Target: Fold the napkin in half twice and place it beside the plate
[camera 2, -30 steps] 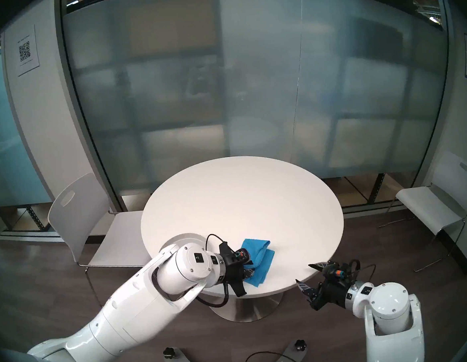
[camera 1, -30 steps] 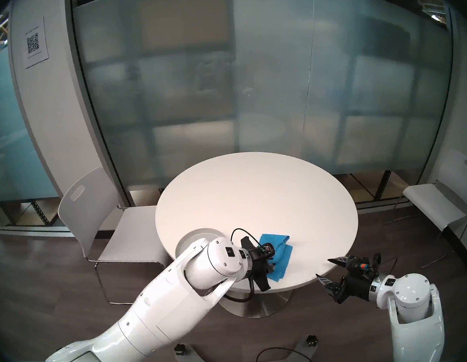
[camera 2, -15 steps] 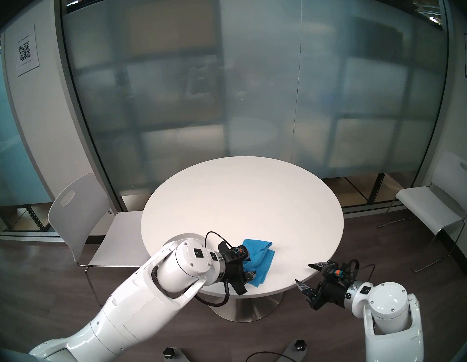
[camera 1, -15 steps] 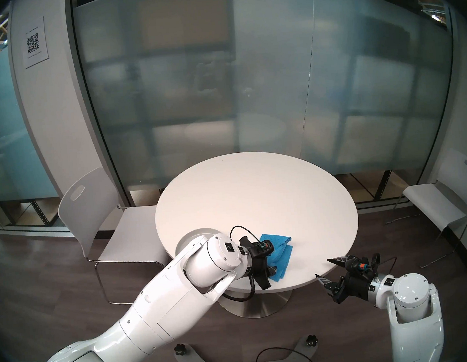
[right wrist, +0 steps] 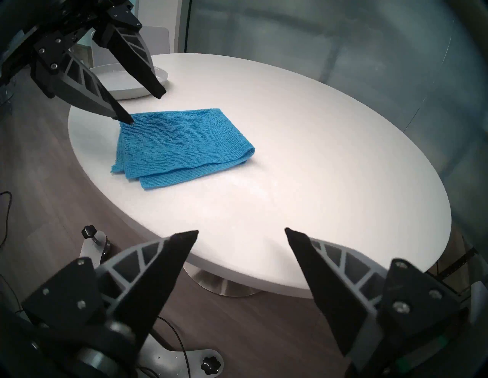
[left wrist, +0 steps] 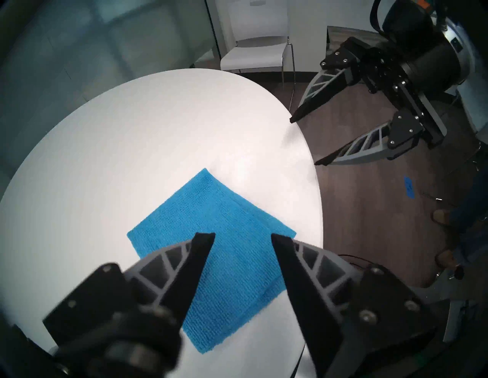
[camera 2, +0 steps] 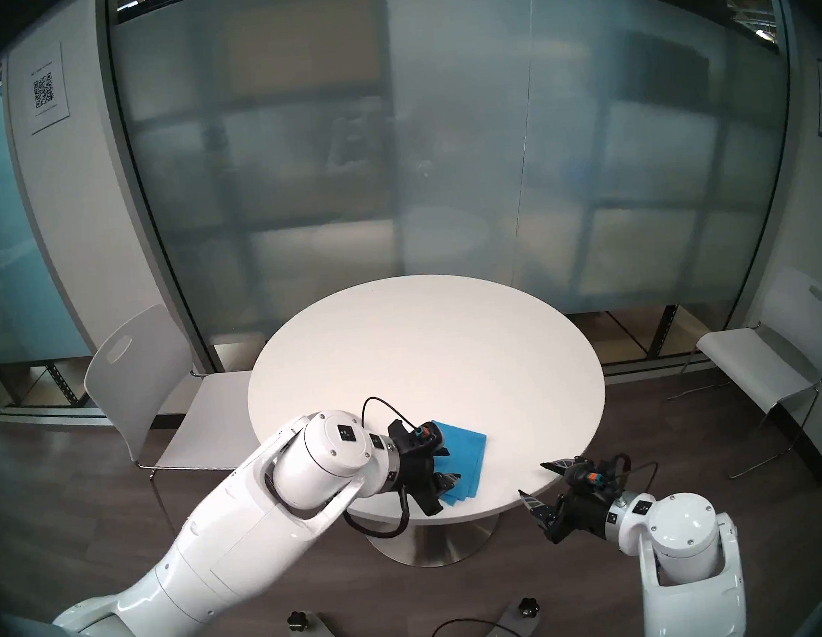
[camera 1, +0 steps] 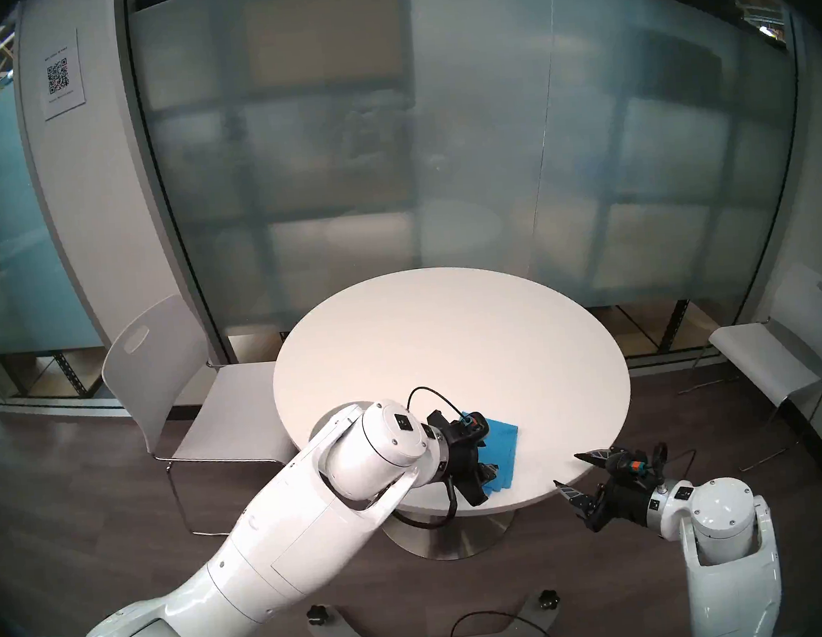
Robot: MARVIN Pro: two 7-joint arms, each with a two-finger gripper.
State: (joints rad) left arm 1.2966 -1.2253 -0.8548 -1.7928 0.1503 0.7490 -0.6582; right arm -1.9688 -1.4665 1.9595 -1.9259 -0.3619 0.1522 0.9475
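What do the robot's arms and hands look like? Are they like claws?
Sort of! The arms are fat, smooth, shiny white tubes with round joints. Each ends in a black hand: the left hand and right hand have two pointy black fingers with grey see-through triangle ribs and small screws. A thin black cable loops by the left wrist, beside a little orange and blue plug.

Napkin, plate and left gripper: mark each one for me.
napkin (right wrist: pixel 182 140): right wrist view, middle of the folded top layer.
plate (right wrist: pixel 124 83): right wrist view, bare inner surface.
left gripper (left wrist: pixel 243 237): left wrist view, midway between its open fingertips.
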